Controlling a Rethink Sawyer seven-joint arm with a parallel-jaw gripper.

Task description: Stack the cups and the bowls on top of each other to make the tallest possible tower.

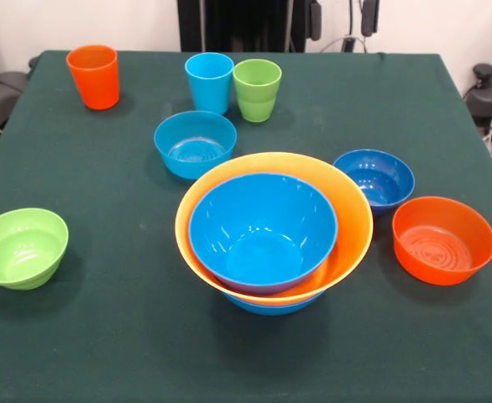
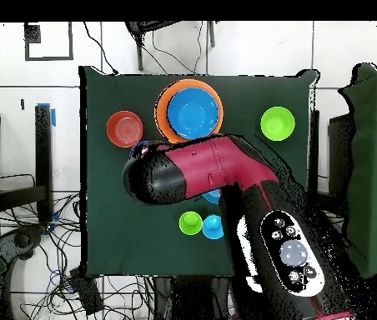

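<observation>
So far, only the base of the tower [image 1: 273, 231] is seen to be built, low at the centre of the front view: a bright blue bowl is nested inside the wide yellow-orange bowl, and a sliver of another bright blue bowl shows beneath it. Everything else is judged still to be stacked.

At the same depth or a little further, the lime green bowl [image 1: 21, 248] is found at the left edge and the orange bowl [image 1: 442, 239] at the right, each well apart from the pile. Just beyond, the dark blue bowl [image 1: 374, 179] is set near the tower's upper right, and the light blue bowl [image 1: 195, 143] near its upper left. Furthest back, toward the top of the frame, the light blue cup [image 1: 209, 81] and the lime green cup [image 1: 257, 89] are placed just beside each other, perhaps touching, while the orange cup [image 1: 94, 75] is left alone at the upper left. All are upright on the green table [image 1: 103, 336].

Roughly a third of the work is taken as done (three pieces of ten).

The arm [image 2: 200, 171] is seen only from overhead, stretched from the lower right toward the middle of the table, with its rounded black end near the orange bowl. The gripper itself is shown at the top edge of the front view, open and empty.
</observation>
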